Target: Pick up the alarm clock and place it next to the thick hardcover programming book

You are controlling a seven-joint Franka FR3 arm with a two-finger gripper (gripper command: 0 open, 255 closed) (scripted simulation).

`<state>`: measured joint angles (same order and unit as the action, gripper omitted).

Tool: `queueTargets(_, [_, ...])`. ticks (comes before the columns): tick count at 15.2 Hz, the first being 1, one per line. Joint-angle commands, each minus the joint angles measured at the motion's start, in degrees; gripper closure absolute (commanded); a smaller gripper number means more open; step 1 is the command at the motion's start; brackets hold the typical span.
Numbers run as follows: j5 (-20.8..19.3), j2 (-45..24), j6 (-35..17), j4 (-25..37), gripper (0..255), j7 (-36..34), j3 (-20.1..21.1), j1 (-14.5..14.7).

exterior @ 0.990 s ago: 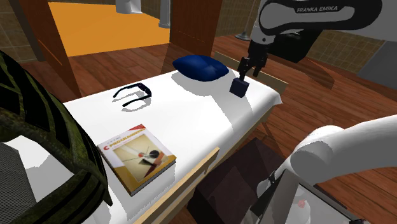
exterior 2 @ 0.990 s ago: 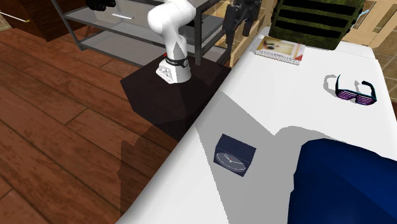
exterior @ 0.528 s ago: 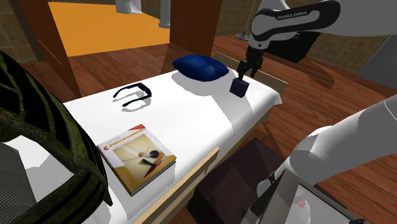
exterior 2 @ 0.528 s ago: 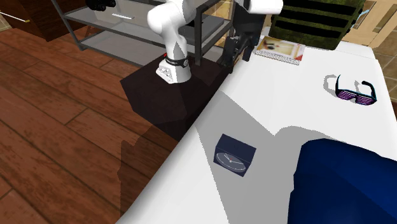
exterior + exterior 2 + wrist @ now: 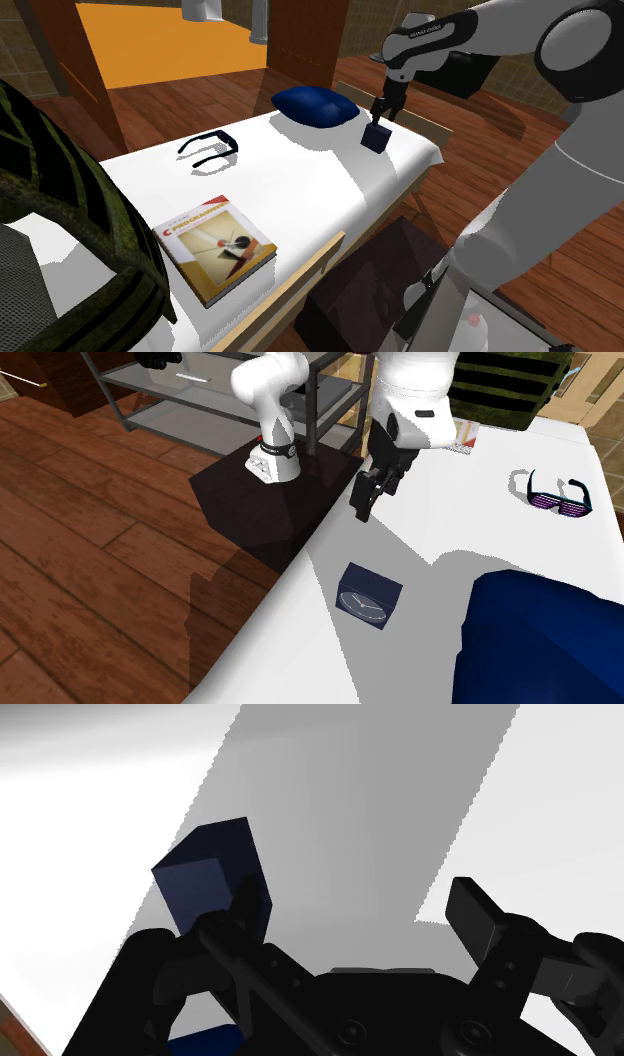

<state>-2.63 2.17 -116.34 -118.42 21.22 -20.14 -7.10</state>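
Black gripper [image 5: 357, 904] hangs with fingers spread wide, holding nothing. It hovers above the dark blue alarm clock [image 5: 368, 594], clear of it.

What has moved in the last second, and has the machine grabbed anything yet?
The arm swung from the book's end, bringing its open pincer close to the dark blue clock; it grips nothing. The clock, book, glasses and pillow stayed put.

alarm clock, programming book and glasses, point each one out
alarm clock [image 5: 366, 602]: second exterior view, on its dial face.
programming book [image 5: 215, 243]: shoulder view, middle of its front cover.
glasses [image 5: 562, 503]: second exterior view, on a pinkish lens.
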Motion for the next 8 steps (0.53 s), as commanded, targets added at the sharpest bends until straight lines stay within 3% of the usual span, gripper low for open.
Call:
queueTargets(1, [2.1,-4.7,-0.8,3.5,0,3.1,-1.1,-0.8])
queueTargets(8, [10.1,-21.1,-0.6,18.3,0,12.2,-1.9,-5.8])
